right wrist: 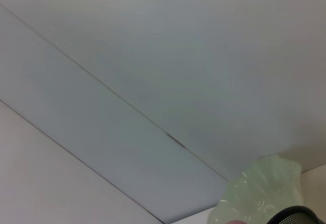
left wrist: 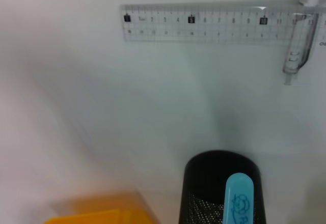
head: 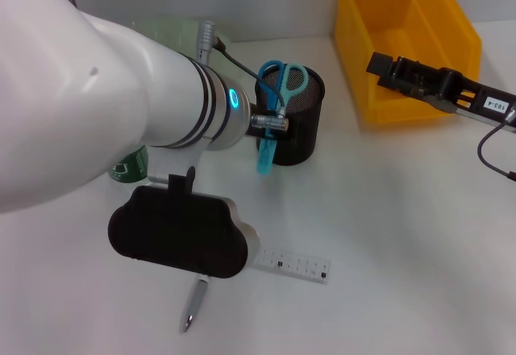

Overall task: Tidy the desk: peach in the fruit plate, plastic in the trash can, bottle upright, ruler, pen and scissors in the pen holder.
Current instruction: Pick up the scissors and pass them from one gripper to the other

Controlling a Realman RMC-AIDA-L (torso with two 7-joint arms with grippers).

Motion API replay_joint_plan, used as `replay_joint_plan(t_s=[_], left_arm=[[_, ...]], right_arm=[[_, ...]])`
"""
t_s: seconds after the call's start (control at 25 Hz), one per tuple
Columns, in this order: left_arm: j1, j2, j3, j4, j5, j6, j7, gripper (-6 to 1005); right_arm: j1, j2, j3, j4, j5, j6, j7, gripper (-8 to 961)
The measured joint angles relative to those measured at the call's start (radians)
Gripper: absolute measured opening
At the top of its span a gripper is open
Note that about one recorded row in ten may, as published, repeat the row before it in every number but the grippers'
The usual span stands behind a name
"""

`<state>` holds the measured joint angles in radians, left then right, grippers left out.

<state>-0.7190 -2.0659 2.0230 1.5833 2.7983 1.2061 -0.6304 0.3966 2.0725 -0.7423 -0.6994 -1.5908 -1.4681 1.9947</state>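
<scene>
blue scissors (head: 281, 81) in left gripper near black mesh pen holder (head: 298, 133)

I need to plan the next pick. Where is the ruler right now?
In the head view the ruler lies flat on the white desk, in front of the pen holder, with the pen at its left end.

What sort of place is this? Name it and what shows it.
Likely a desk set up for a tidying test: a white tabletop with a mesh pen holder, scissors in the left gripper, a clear ruler and pen lying loose, and a yellow bin.
</scene>
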Motion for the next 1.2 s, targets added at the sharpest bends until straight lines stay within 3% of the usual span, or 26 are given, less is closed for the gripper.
replay_joint_plan(t_s=[0.84, 1.2], left_arm=[[-0.006, -0.005, 0.029, 0.011, -0.006, -0.003, 0.0, 248], [-0.009, -0.006, 0.033, 0.01, -0.006, -0.007, 0.0, 251]], right_arm=[[0.078, 0.009, -0.029, 0.107, 0.009, 0.005, -0.043, 824], [0.078, 0.008, -0.029, 0.129, 0.009, 0.015, -0.056, 825]])
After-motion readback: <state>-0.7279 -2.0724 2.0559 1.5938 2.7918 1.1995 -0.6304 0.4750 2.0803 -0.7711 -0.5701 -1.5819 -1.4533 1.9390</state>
